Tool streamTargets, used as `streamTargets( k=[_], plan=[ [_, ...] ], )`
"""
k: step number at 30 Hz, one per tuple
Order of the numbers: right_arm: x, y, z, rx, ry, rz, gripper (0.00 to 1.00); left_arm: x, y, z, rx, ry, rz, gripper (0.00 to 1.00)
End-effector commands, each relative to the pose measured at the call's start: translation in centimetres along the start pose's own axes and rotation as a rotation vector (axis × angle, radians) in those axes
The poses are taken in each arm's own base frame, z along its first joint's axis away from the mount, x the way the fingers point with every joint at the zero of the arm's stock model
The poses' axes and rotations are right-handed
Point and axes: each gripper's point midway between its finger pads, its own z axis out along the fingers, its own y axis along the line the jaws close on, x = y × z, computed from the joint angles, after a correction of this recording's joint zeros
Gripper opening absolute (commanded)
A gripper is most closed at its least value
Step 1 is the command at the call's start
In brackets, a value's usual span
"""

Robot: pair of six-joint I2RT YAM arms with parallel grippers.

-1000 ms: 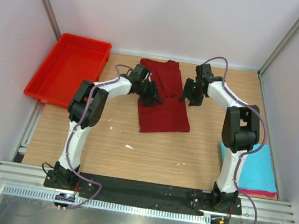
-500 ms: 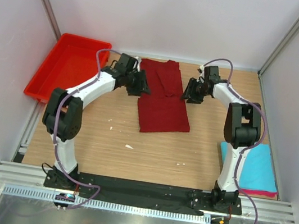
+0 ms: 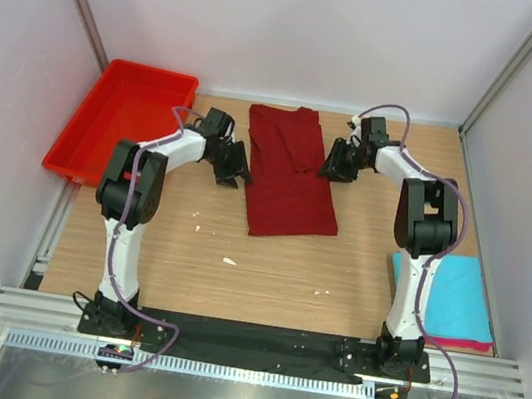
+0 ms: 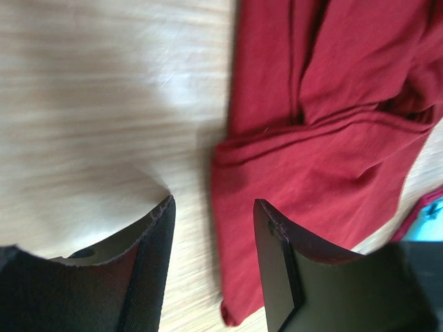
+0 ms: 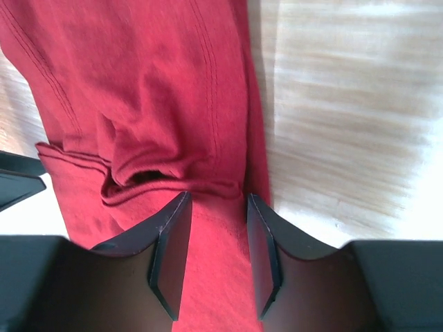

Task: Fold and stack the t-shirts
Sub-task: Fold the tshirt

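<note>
Top external: maroon shirt (image 3: 292, 173) looks limp and light, and its layers will likely slide. Both open: left end effector (image 4: 213, 207) beside its edge, right end effector (image 5: 218, 200) astride the fold. Pinch both side edges.

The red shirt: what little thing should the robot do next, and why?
Probably pinch the right gripper shut on the right edge of the dark red shirt. Its jaws stand apart over the cloth by that edge, nothing gripped yet. The left gripper, open too, hovers by the left edge over the table.
</note>
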Motion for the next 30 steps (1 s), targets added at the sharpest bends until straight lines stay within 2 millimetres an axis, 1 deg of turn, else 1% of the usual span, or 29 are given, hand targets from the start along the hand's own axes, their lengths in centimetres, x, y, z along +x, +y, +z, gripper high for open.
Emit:
streamTargets(
  k=[1,2,3,5,7,10,12,13,15,16,17,18,19,20,21,22,23,27,30],
  plan=[
    [-2.6,1.2,-0.4,-0.025,-0.064,-0.039,0.43,-1.6,-2.1,0.2,0.076,-0.025,-0.011,0.49],
    [-2.5,1.1,-0.2,-0.026,-0.057,-0.033,0.41,-1.8,-2.4,0.4,0.097,-0.025,-0.014,0.48],
    [-2.7,1.3,-0.2,-0.031,-0.061,-0.036,0.38,-1.6,-2.3,1.0,0.098,-0.013,-0.03,0.47],
    [-2.8,1.4,-0.1,-0.036,-0.059,-0.028,0.35,-1.8,-2.4,1.4,0.101,-0.01,-0.037,0.43],
    [-2.9,1.5,0.0,-0.041,-0.058,-0.029,0.35,-2.1,-2.1,1.5,0.092,-0.017,-0.048,0.42],
    [-2.8,1.3,0.1,-0.035,-0.054,-0.027,0.35,-2.4,-2.1,1.5,0.098,-0.021,-0.054,0.39],
    [-2.8,1.2,0.1,-0.029,-0.052,-0.028,0.33,-2.7,-2.2,1.6,0.103,-0.025,-0.053,0.31],
    [-2.8,1.2,0.1,-0.028,-0.052,-0.028,0.3,-2.8,-2.1,1.7,0.102,-0.025,-0.054,0.21],
    [-3.2,1.3,-0.3,-0.022,-0.062,-0.031,0.23,-3.1,-2.2,1.3,0.1,-0.036,-0.053,0.09],
    [-3.3,1.4,-0.5,-0.015,-0.066,-0.031,0.2,-3.4,-2.5,0.8,0.103,-0.048,-0.047,0.0],
    [-3.1,1.2,-0.8,0.003,-0.058,-0.023,0.12,-3.4,-2.7,0.5,0.106,-0.054,-0.043,0.0],
    [-3.4,1.4,-1.6,0.016,-0.061,-0.023,0.06,-3.8,-3.2,-0.5,0.112,-0.075,-0.034,0.0],
    [-3.7,1.5,-2.0,0.023,-0.074,-0.026,0.06,-3.6,-3.1,-0.4,0.11,-0.072,-0.036,0.0],
    [-3.8,1.7,-2.5,0.032,-0.08,-0.027,0.02,-3.8,-3.5,-1.4,0.114,-0.095,-0.03,0.0],
    [-3.6,1.6,-2.9,0.044,-0.082,-0.021,0.02,-3.9,-3.7,-1.9,0.117,-0.107,-0.026,0.0],
    [-4.0,2.1,-3.9,0.04,-0.102,-0.028,0.01,-4.0,-3.9,-2.5,0.12,-0.12,-0.026,0.0],
    [-3.6,2.0,-4.2,0.047,-0.097,-0.025,0.01,-4.1,-4.4,-3.7,0.13,-0.143,-0.02,0.0],
    [-3.5,2.4,-5.9,0.057,-0.121,-0.034,0.01,-4.2,-5.3,-5.4,0.15,-0.177,-0.014,0.0],
    [-3.7,2.8,-6.6,0.052,-0.13,-0.037,0.01,-4.2,-5.7,-5.5,0.168,-0.17,-0.022,0.0]
  ],
)
